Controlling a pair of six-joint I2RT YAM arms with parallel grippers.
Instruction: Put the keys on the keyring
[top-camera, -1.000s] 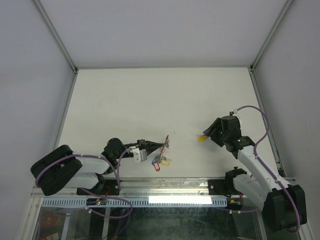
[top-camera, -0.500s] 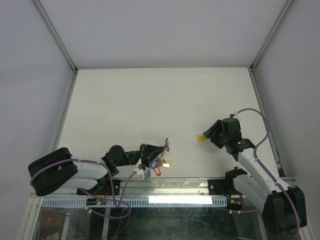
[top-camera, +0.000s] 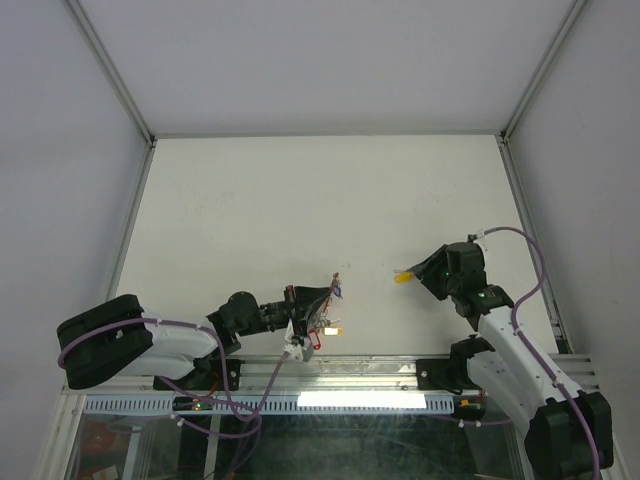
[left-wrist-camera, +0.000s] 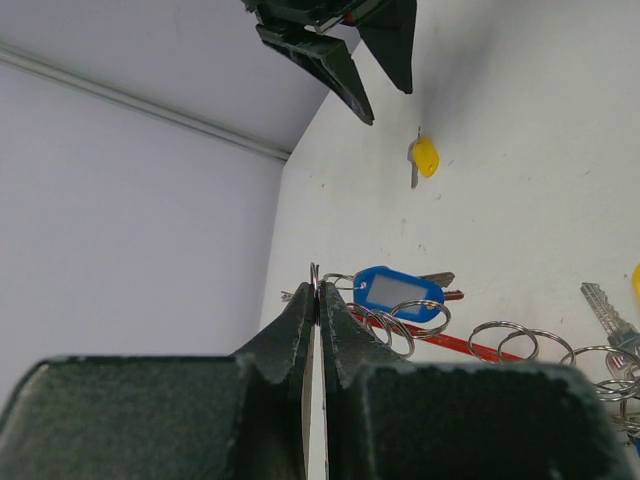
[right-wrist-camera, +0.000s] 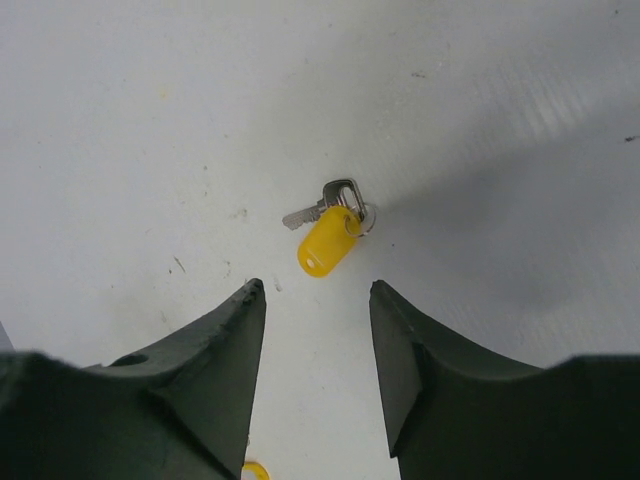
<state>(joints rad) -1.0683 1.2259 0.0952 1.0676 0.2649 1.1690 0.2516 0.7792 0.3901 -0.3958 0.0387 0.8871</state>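
Left fingers (left-wrist-camera: 283, 340) pressed together, right fingers (right-wrist-camera: 215, 350) apart.

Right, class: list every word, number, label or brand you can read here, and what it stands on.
None can be read.
The blue key tag has a pale label window, but no writing shows in it.
The yellow key tag shows a plain face, no writing.
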